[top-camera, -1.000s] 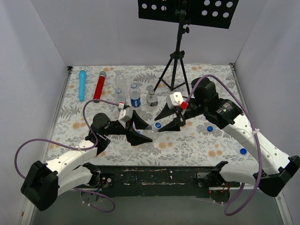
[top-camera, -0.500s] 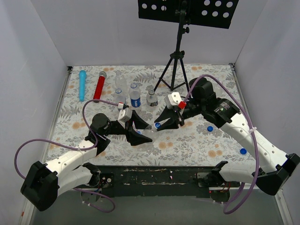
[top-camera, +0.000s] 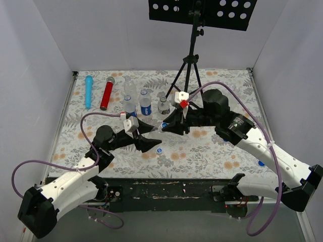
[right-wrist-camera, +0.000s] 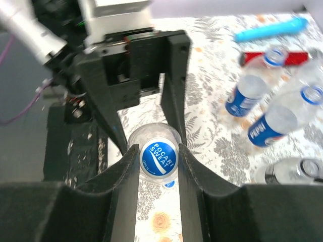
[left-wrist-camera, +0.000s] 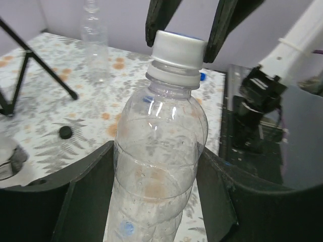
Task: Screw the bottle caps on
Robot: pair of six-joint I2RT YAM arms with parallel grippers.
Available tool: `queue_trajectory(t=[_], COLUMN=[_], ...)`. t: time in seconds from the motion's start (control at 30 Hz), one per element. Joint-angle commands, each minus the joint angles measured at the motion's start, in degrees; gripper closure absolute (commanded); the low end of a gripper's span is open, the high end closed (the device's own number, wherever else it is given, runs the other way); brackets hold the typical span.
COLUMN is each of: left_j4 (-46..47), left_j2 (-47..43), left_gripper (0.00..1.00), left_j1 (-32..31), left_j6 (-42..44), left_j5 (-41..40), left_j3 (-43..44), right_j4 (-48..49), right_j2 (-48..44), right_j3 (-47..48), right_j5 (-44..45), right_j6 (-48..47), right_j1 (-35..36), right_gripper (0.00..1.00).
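Your right gripper (right-wrist-camera: 159,177) is clamped on a bottle cap (right-wrist-camera: 159,159); its two dark fingers press the cap's rim from either side. The cap is small and round, with a blue top printed in white "POCARI SWEAT" and pale, whitish sides. It sits square on the neck of a clear bottle (left-wrist-camera: 159,151), roughly at the middle of the floral table (top-camera: 202,151); whether it is threaded on you cannot tell from these views.

Your left gripper (top-camera: 151,137) is closed on that bottle's body, one finger on each side. The bottle is transparent and ribbed, and in the left wrist view its neck points away from the left gripper, toward the right one.

A loose blue cap (top-camera: 159,149) lies on the table just near of the two grippers; another blue cap (top-camera: 261,163) shows at the near right, partly behind the right arm; a black cap (left-wrist-camera: 65,132) lies on the cloth, apart from the held bottle.

Farther back stand four other bottles: a blue-labelled bottle (top-camera: 146,107), a second labelled one (top-camera: 130,106) to its left, a clear one (top-camera: 130,88) behind them, and a short bottle (top-camera: 163,105) on the right. At the far left lie a blue cylinder (top-camera: 89,91) and a red cylinder (top-camera: 107,94), side by side; a black tripod stand (top-camera: 190,70) rises at the far centre.
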Motion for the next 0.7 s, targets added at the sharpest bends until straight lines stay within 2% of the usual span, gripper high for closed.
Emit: queue_trajectory(t=[0.0,0.1,0.23,0.3,0.4,0.47,0.53,0.67], left_j4=[0.9,-0.3,-2.1,-2.6,-3.9,-4.6,-5.4,-7.7], left_j2=[-4.1,-5.2,-5.1,-5.0,-4.8,-4.7,-4.5,-3.2], left_gripper=[0.88,0.89,0.89,0.89,0.89,0.88,0.88,0.89], left_j1=[0.3,0.3,0.3,0.3,0.3,0.3,0.4,0.4], left_j6=[5.7,8.4,9.8,9.9,9.6,9.5,8.5,8.6], left_j5=[-22.7,-28.0,-29.2,-28.8,-28.4,-28.2,-27.0,-22.7], left_j3=[0.1,-0.2,0.5,0.6,1.5,1.7,2.2,3.7], right_j4=[-4.4,-0.3,8.8,8.8,5.0,3.9,3.2,1.2], right_j2=[2.8,2.8,1.0,0.8,1.6,0.9,-0.5,-3.7], right_j3=[-1.1,-4.7,-8.2,-6.4,-1.1,0.9,2.2,4.0], right_j5=[31.5,38.8,39.7,39.7,39.7,39.1,38.4,32.7], right_j6=[24.2,32.4,35.6,34.7,31.3,28.8,26.4,22.4], right_j1=[7.3,11.3,12.8,12.8,12.8,12.7,12.4,9.7], right_gripper=[0.88,0.85,0.79,0.73,0.52,0.42,0.36,0.33])
